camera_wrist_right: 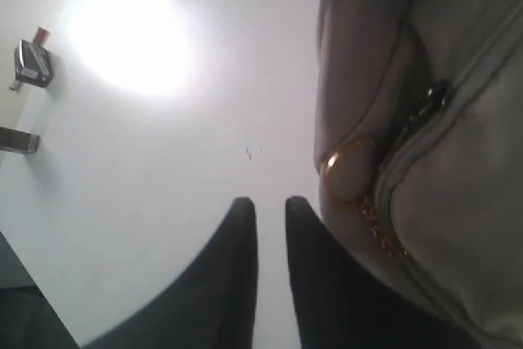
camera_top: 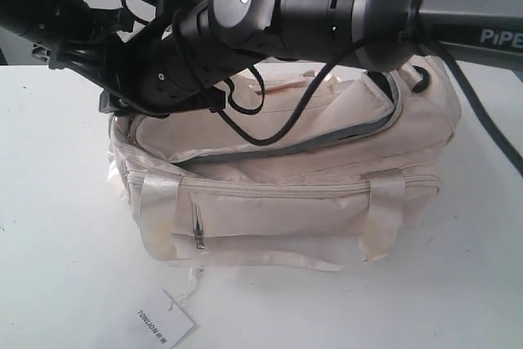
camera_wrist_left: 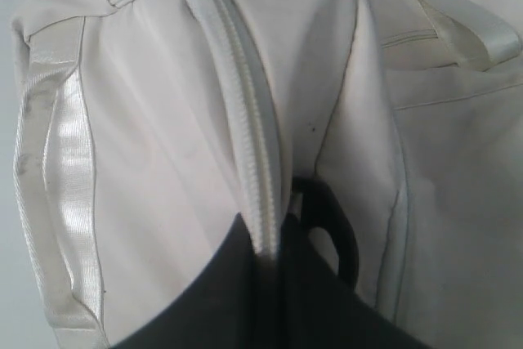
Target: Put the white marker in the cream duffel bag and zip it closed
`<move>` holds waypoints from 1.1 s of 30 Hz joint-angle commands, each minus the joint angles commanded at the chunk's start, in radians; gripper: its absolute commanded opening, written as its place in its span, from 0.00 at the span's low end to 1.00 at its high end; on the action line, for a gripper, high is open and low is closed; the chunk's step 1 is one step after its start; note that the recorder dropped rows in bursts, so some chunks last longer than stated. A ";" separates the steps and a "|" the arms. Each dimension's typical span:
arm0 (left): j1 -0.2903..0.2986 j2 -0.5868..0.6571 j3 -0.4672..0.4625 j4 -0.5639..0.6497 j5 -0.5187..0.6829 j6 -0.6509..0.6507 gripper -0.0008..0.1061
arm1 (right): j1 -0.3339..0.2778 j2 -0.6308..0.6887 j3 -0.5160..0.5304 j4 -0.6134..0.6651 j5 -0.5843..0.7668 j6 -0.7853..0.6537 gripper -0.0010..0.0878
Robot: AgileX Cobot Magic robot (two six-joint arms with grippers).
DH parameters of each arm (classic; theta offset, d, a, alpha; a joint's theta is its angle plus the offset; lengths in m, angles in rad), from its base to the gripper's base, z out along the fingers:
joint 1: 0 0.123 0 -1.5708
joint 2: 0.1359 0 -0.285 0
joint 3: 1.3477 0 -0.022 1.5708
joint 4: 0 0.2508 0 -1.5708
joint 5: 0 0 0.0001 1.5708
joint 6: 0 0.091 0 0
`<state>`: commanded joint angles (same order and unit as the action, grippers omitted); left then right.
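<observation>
Zipping the bag (camera_top: 286, 210) shut looks like the step in hand, so start with the exterior view. The bag sits near the middle of the tabletop (camera_top: 57, 202), and its hang tag (camera_top: 163, 324) lies toward the front edge. Both arms cross above the bag. The top opening gapes and shows a strip of grey lining (camera_top: 343, 132). You cannot see the marker anywhere, so it may already be inside, but the pictures do not show that.

In the left wrist view, your left gripper (camera_wrist_left: 282, 234) appears clamped on the bag's end, right where the zipper (camera_wrist_left: 245, 120) runs in between its fingers. Treat that as your anchor: it should keep the fabric taut so the slider has something to pull against.

In the right wrist view, your right gripper (camera_wrist_right: 270, 210) has its fingers slightly parted with nothing between them. The gold ring pull (camera_wrist_right: 324, 171) hangs just beside them, not yet held. Line the fingers up over the ring, close on its rim, and draw it along the zipper's curve rather than lifting upward.
</observation>
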<state>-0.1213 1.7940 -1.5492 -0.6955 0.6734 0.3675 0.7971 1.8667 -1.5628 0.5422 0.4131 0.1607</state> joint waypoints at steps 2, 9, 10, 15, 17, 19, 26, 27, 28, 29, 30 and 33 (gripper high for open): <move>0.000 0.000 0.000 -0.007 0.002 0.000 0.01 | 0.000 0.011 0.000 0.000 -0.014 0.002 0.29; 0.000 0.000 0.000 -0.011 0.002 0.000 0.01 | 0.000 0.057 0.000 -0.003 -0.024 0.056 0.33; 0.000 0.000 0.000 -0.011 0.002 0.000 0.01 | 0.000 0.061 0.000 -0.003 -0.031 0.061 0.33; 0.000 0.000 0.000 -0.013 0.004 0.000 0.01 | 0.000 0.077 0.000 -0.003 -0.063 0.072 0.33; 0.000 0.000 0.000 -0.013 0.006 0.000 0.01 | 0.000 0.080 0.000 -0.003 -0.071 0.077 0.33; 0.000 0.000 0.000 -0.013 0.006 0.000 0.01 | 0.000 0.084 0.000 -0.003 -0.072 0.077 0.33; 0.000 0.000 0.000 -0.013 0.010 0.000 0.01 | 0.000 0.088 0.000 -0.004 -0.052 0.079 0.09; 0.000 0.000 0.000 -0.013 0.010 0.000 0.01 | 0.000 0.088 0.000 -0.004 -0.049 0.079 0.05; 0.000 0.000 0.000 -0.013 0.010 0.000 0.01 | 0.000 0.088 0.000 -0.004 -0.046 0.079 0.01; 0.000 0.000 0.000 -0.013 0.010 0.000 0.01 | 0.000 0.085 0.000 -0.004 -0.042 0.079 0.01; 0.000 0.000 0.000 -0.013 0.010 0.000 0.01 | 0.000 0.083 0.000 -0.004 -0.039 0.079 0.01; 0.000 0.000 0.000 -0.013 0.008 0.000 0.01 | 0.000 0.072 0.000 -0.004 -0.019 0.079 0.01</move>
<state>-0.1213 1.7940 -1.5492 -0.7085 0.6817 0.3675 0.7971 1.9392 -1.5628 0.5378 0.3938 0.2394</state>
